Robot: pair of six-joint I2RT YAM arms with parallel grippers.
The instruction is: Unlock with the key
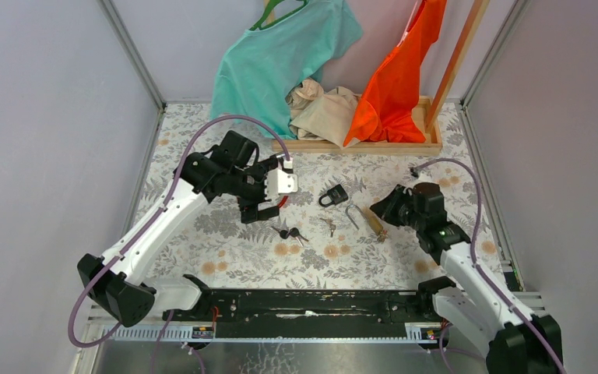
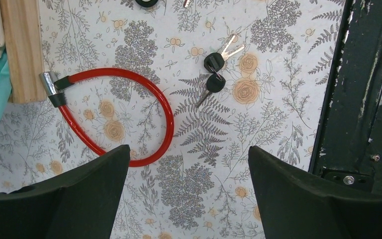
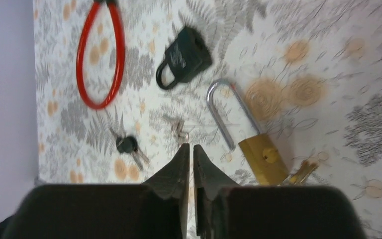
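Observation:
A black padlock [image 1: 332, 195] lies mid-table; it also shows in the right wrist view [image 3: 184, 55]. A brass padlock [image 3: 263, 157] lies to its right, with the free leg of its steel shackle [image 3: 221, 109] outside the body and brass keys [image 3: 303, 169] beside it. Two black-headed keys [image 2: 214, 72] and small silver keys [image 3: 179, 129] lie loose. A red cable lock [image 2: 166, 114] lies under my left gripper [image 2: 188, 149], which hovers open and empty. My right gripper [image 3: 189, 147] is shut and empty, just short of the silver keys and near the brass padlock.
A wooden tray [image 1: 358, 146] with a beige cloth stands at the back, with a teal shirt [image 1: 280, 62] and an orange cloth [image 1: 397, 78] hanging over it. A black rail [image 1: 311, 304] runs along the near edge. Grey walls close both sides.

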